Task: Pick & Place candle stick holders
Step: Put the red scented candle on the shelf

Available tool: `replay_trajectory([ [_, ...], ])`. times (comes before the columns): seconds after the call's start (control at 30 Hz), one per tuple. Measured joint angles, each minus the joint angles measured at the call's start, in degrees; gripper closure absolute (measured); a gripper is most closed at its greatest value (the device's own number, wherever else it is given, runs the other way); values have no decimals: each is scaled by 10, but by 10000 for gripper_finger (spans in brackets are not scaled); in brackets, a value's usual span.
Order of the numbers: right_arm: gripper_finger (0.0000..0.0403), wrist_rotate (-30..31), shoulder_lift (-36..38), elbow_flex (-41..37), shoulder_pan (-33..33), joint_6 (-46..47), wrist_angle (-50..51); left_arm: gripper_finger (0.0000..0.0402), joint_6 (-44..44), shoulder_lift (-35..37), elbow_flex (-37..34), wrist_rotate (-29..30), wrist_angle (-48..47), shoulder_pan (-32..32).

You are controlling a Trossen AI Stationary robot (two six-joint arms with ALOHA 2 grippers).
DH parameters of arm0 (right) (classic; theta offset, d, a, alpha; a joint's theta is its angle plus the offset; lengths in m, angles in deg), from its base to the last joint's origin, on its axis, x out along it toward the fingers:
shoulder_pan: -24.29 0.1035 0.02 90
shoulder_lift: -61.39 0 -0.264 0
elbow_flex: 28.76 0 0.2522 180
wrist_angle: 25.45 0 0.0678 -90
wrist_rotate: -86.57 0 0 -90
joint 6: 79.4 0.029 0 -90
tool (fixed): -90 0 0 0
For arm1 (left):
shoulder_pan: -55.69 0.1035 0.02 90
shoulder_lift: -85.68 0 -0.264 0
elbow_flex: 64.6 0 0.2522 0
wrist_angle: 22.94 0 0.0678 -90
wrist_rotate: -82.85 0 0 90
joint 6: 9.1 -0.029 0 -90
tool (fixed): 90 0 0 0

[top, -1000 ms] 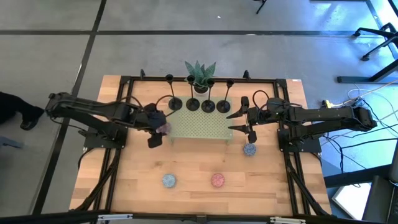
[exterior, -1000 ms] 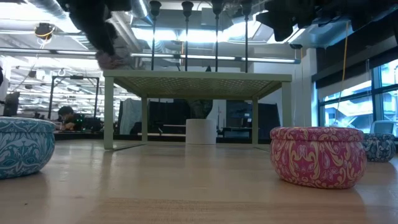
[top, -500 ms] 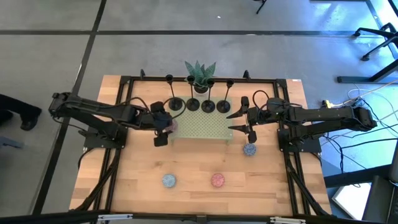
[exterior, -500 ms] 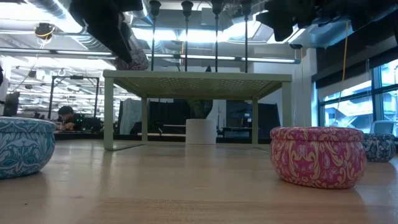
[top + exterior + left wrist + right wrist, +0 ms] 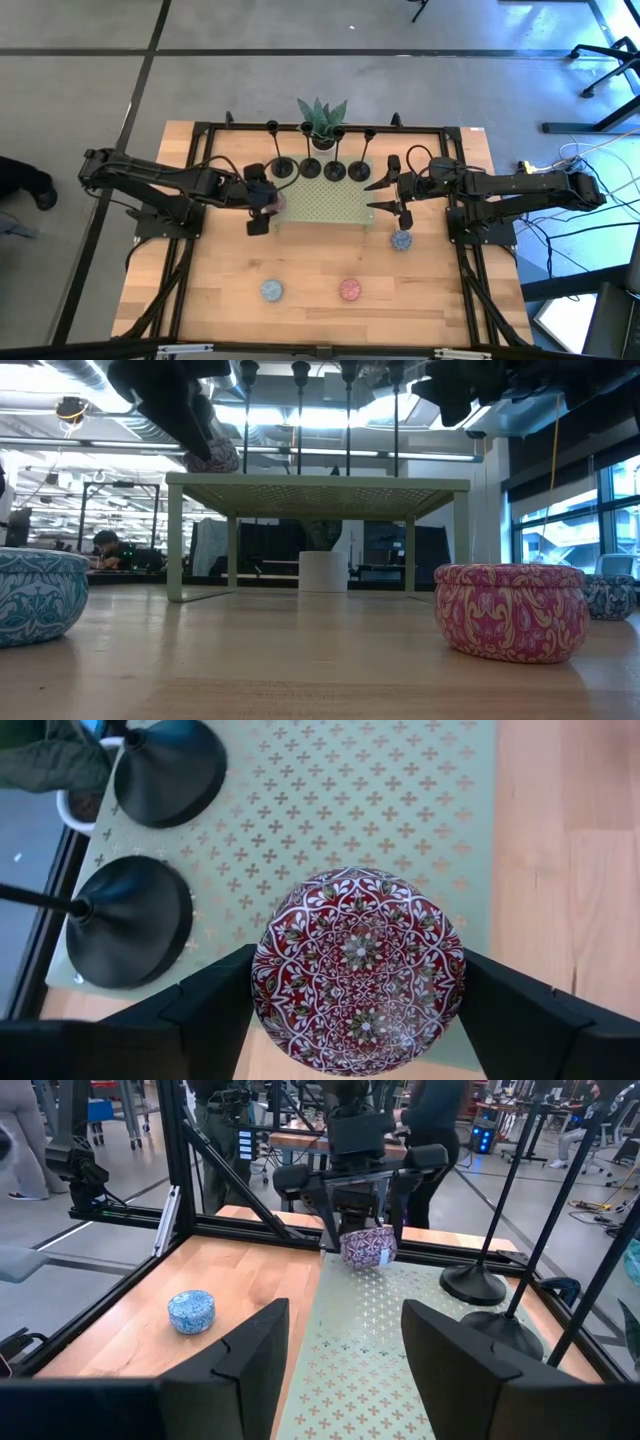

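Note:
Several black candle stick holders stand on their round bases along the far edge of a pale green perforated shelf; two bases show in the left wrist view. My left gripper is at the shelf's left end, shut on a red patterned round tin. My right gripper hangs open beside the shelf's right end, about level, with nothing between its fingers. My left gripper pinches the tin's round side wall between its two fingers, one on each opposite side. The fingers come slanting down from the table's left. The tin has its lid up, over the shelf's left edge; whether it touches the shelf I cannot tell.
A potted plant stands behind the holders. On the wooden table lie a blue tin, a pink tin and another blue tin under my right arm. A black frame rings the table.
My left gripper has carried the red tin toward the table's right, from beside the shelf to its left end, rolling its wrist so the tin sits more level. It has kept still for the last half second.

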Motion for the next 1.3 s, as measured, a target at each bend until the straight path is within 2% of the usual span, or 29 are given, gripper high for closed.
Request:
replay_trajectory([
  [0.43, 203, 0, 0, 0, 0, 0, 0, 90, -43, -1, -2, -10, 47, 0],
  [0.83, 203, 0, 0, 0, 0, 0, 0, 88, -22, -10, -2, -9, 44, 1],
  [1.3, 203, 0, 0, 0, 0, 0, 0, 88, -13, -26, 0, -34, 46, 38],
])
